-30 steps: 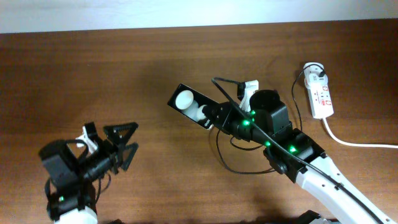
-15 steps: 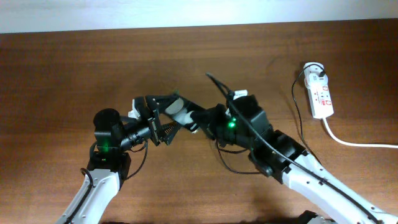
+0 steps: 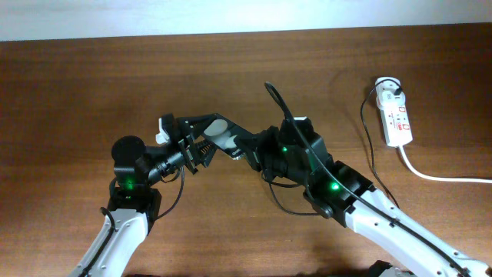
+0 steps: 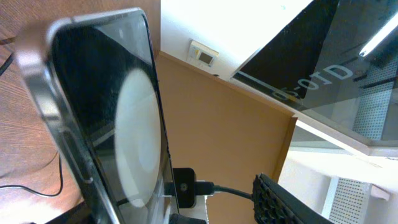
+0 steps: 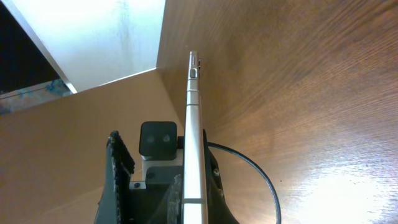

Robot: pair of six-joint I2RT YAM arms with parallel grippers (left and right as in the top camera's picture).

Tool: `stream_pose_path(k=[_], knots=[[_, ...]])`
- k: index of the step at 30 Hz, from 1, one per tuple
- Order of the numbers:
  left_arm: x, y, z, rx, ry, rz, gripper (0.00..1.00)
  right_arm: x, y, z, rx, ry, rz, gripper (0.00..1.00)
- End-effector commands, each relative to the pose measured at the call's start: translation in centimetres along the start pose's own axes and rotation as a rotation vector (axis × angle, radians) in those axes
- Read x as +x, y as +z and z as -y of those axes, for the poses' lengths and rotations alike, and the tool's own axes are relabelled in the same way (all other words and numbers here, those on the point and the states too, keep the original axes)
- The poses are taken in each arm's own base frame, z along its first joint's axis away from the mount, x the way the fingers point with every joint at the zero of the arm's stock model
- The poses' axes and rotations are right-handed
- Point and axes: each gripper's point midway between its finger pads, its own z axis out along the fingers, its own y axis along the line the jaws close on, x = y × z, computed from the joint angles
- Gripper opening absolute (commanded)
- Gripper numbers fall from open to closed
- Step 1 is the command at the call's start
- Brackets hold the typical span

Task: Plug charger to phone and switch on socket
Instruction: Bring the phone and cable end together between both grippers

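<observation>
The phone (image 3: 223,137) is pinched edge-on in my right hand (image 3: 250,148), over the middle of the surface (image 3: 92,77). My left hand (image 3: 202,138) is spread around its other end.

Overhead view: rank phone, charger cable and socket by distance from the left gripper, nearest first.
From the left gripper:
1. phone: right at the gripper, middle of the view.
2. charger cable: just beyond the phone, right of centre.
3. socket: far right side, well clear of the phone.
</observation>
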Motion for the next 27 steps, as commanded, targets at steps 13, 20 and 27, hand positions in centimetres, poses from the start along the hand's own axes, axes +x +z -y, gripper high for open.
stream_pose_path(k=[13, 20, 27], knots=[[0.1, 0.1, -1.2, -0.052, -0.035, -0.012, 0.09, 1.3, 0.7, 0.7, 0.030, -0.011, -0.040, 0.04], [-0.1, 0.0, -2.1, -0.084, -0.066, -0.002, 0.00, 1.0, 0.7, 1.9, 0.079, -0.011, -0.030, 0.35], [-1.3, -0.8, -6.6, -0.243, 0.087, 0.040, 0.00, -4.0, -2.2, 10.3, 0.433, 0.003, 0.270, 0.61]])
